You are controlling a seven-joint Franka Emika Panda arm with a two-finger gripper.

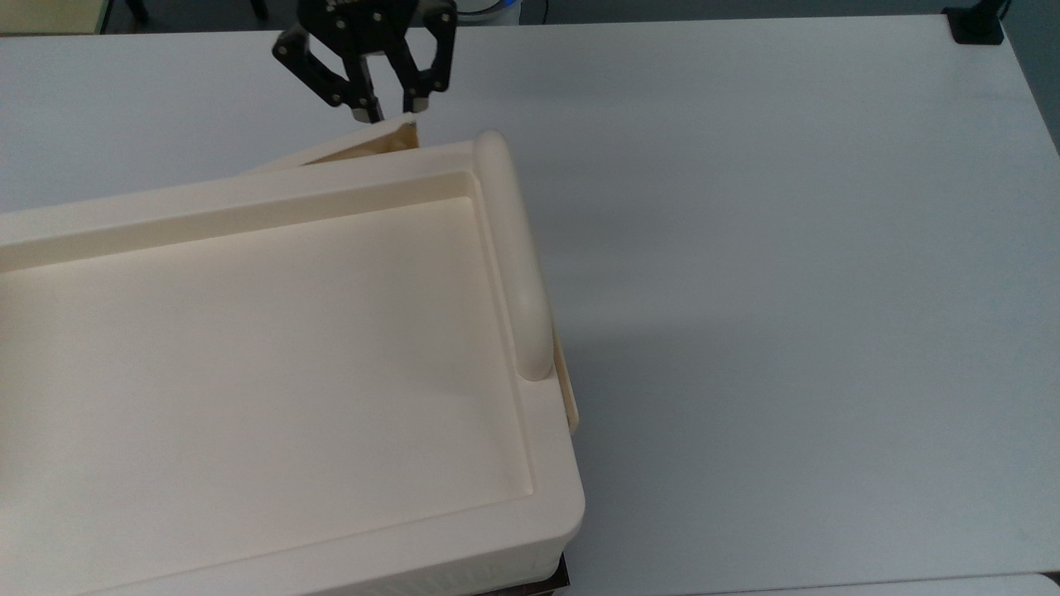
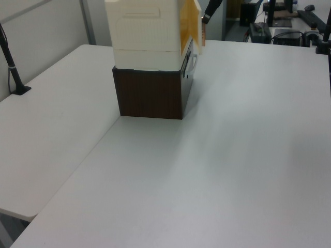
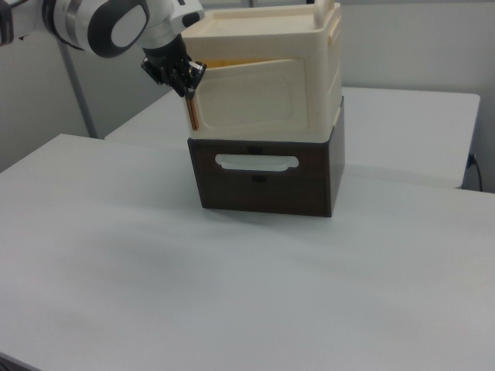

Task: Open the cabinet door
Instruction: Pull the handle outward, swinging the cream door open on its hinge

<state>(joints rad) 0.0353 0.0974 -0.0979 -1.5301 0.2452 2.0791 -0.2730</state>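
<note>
- Top view: the gripper (image 1: 389, 110) sits at about 11 o'clock, its two fingers close together at the free edge of the cabinet door (image 1: 356, 147). The door stands swung out a little from the back rim of the cabinet (image 1: 546, 463). The jaws look pinched on that edge; I judge they are about to open and let go.
- Left view: the door (image 2: 190, 25) is ajar at 12 o'clock, showing its orange inner face, with the gripper (image 2: 205, 19) just beside its outer edge. The pull should follow an arc about the hinge, not a straight line.
- Right view: the gripper (image 3: 188, 86) meets the door (image 3: 247, 97) at 11 o'clock. The cabinet rests on a dark drawer box (image 3: 267, 174); a slow pull keeps the stack from sliding on the table (image 3: 232, 294).
</note>
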